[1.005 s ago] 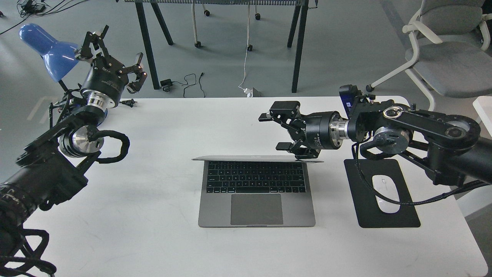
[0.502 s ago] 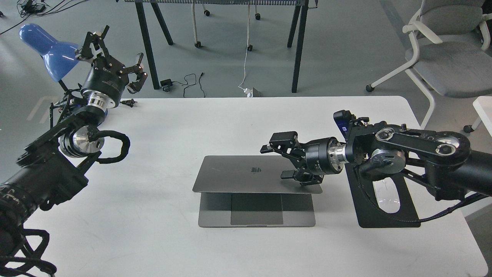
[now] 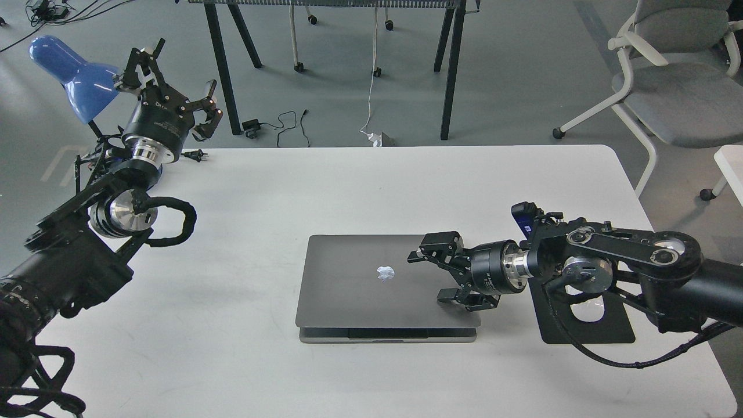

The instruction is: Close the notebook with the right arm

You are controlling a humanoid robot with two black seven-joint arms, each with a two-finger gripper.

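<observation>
Slim space-grey metal notebook (image 3: pixel 371 281) sits at centre of the white table (image 3: pixel 244 360), slightly below mid-frame. Lid nearly down: apple logo faces up, and only a thin strip of the base shows beneath the lid's front edge. Small gap remaining, by my reading.

Right arm, black and jointed with silver wrist ring (image 3: pixel 615 273), enters from the right edge of frame and lies low across the black mouse pad (image 3: pixel 586 331). Its black two-finger gripper (image 3: pixel 438 276) points toward frame left, over the right part of the lid. Fingers apart, holding nothing; the lower finger (image 3: pixel 450 298) appears to rest on or just above the lid near its right front corner. Contact not certain from this angle.

Key relation: the lid lies directly below the fingers, its long axis running left-right across the frame, hinge on the far side. Remaining push is therefore downward at the front edge.

Left gripper (image 3: pixel 168 75), upper left beside the blue desk lamp (image 3: pixel 72 72), fingers spread, well apart from the notebook. Right arm is much the nearer.
</observation>
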